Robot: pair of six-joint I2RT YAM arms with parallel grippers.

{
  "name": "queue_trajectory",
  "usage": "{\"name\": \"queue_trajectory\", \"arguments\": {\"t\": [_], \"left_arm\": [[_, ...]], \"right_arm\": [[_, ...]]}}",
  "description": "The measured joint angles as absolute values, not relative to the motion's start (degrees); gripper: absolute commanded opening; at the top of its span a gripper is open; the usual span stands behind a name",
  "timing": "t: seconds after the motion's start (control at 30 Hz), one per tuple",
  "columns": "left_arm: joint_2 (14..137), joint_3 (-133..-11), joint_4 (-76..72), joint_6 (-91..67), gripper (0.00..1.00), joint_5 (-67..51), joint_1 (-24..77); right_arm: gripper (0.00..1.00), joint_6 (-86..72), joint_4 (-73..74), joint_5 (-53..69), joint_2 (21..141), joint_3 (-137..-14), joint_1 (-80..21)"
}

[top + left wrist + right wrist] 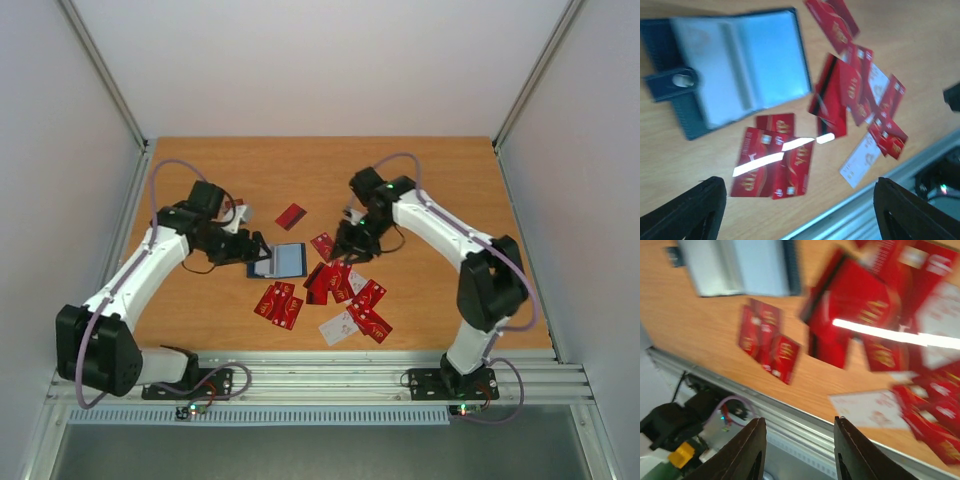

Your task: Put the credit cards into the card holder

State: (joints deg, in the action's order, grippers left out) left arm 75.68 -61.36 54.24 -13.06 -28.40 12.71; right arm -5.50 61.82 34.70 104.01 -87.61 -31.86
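Note:
The card holder point(282, 261) lies open on the table, light blue inside, with a dark strap on its left point(735, 65) point(740, 265). Several red credit cards point(335, 283) lie overlapped to its right point(840, 95) point(855, 310). Three red cards point(279, 303) sit in front of the holder point(772, 162). A white card point(338, 327) lies near the front edge point(860, 160). One red card point(291, 215) lies behind the holder. My left gripper point(258, 250) point(797, 210) hovers open at the holder's left edge, holding nothing. My right gripper point(347, 250) point(800, 440) is open and holds nothing above the pile.
An aluminium rail point(320, 370) runs along the wooden table's point(200, 170) near edge, with the arm bases and cables on it. Grey walls close in both sides. Another red card point(235, 207) peeks out behind the left arm.

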Motion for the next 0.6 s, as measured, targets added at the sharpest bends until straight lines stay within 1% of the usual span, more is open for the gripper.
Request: {"name": "queue_trajectory", "arguments": {"t": [0.1, 0.23, 0.33, 0.47, 0.6], "left_arm": [[75.68, -61.17, 53.91, -13.19, 0.74, -29.74, 18.17], [75.83, -60.53, 52.25, -15.42, 0.69, -30.39, 25.47], [77.14, -60.6, 50.57, -17.82, 0.63, -30.26, 31.4], [82.3, -62.11, 49.12, -20.51, 0.59, -29.67, 37.98], [87.68, -63.48, 46.96, -22.37, 0.58, -29.34, 42.89]], "right_arm": [[0.41, -6.98, 62.63, 31.35, 97.47, -78.56, -28.34], [0.52, -9.76, 64.31, 27.27, 89.62, -69.06, -25.02], [0.55, -11.77, 65.65, 25.61, 83.26, -63.2, -24.56], [0.57, -14.59, 65.34, 26.96, 76.97, -55.37, -24.53], [0.62, -18.26, 62.76, 30.35, 72.36, -46.65, -24.67]]}}
